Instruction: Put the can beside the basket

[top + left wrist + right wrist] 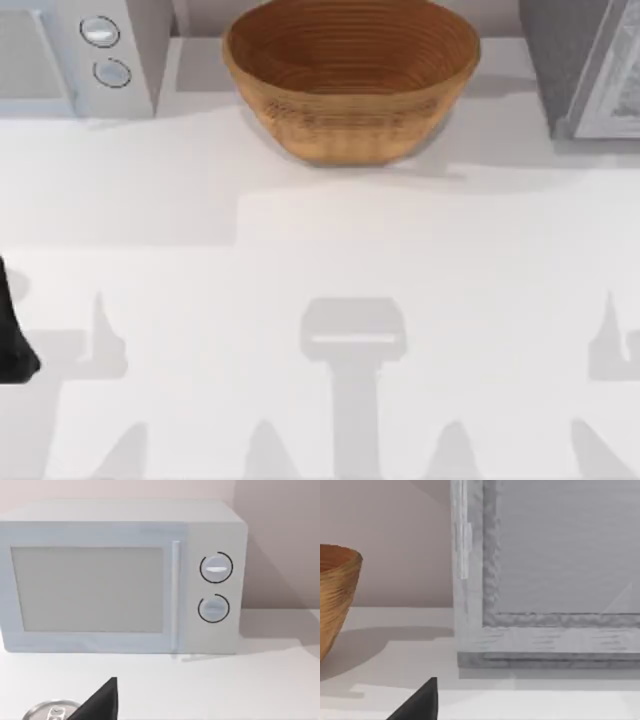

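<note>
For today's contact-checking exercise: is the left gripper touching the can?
Cannot tell. The left wrist view shows a dark finger overlapping the can silver top at the frame's edge, but neither contact nor gap is plain.

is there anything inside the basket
No, in the top view the basket shows just its bare ribbed coils inside.

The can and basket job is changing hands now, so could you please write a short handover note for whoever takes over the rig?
Left end effector: at the table's left edge, close over the can, whose silver top is visible in the left wrist view in front of the microwave.
Right end effector: idle on the right side, facing a grey appliance.
Basket: at the back centre of the table.
Done: nothing placed.
Left: bring the can over and set it beside the basket.
</note>
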Motion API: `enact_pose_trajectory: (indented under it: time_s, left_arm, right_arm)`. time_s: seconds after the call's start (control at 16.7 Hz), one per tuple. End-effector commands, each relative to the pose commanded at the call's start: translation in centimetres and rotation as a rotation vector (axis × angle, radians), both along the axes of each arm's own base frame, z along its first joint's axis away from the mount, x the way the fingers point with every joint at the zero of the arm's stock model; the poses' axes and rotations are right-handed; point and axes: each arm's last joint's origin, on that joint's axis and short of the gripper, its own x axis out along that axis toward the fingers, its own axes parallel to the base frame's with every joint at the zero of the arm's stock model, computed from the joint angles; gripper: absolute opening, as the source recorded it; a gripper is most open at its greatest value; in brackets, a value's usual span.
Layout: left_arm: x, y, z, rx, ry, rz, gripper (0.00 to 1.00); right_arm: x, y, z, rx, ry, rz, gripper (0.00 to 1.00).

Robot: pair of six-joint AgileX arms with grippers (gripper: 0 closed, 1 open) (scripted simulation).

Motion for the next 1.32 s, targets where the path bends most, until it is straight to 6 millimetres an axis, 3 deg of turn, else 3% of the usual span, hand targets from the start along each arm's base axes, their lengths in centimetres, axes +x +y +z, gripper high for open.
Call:
enact_pose_trajectory:
  time_s: [0.3,0.66,0.84,1.02,1.32]
  left_arm:
    - [0.1,0.0,1.0,0.036,0.043,0.0,1.0]
    - [2.0,0.2,6.2,0.237,0.312,-0.021,1.0]
    - [4.9,0.5,9.2,0.369,0.511,-0.063,1.0]
    - [9.1,1.3,11.4,0.495,0.729,-0.133,1.0]
    - [17.5,4.0,11.8,0.635,1.09,-0.31,1.0]
  right_arm:
    - [0.0,0.0,0.0,0.0,0.0,0.0,1.0]
    - [0.0,0.0,0.0,0.0,0.0,0.0,1.0]
    - [0.0,0.0,0.0,0.0,0.0,0.0,1.0]
    - [0.0,0.0,0.0,0.0,0.0,0.0,1.0]
    - [0.0,0.0,0.0,0.0,0.0,0.0,1.0]
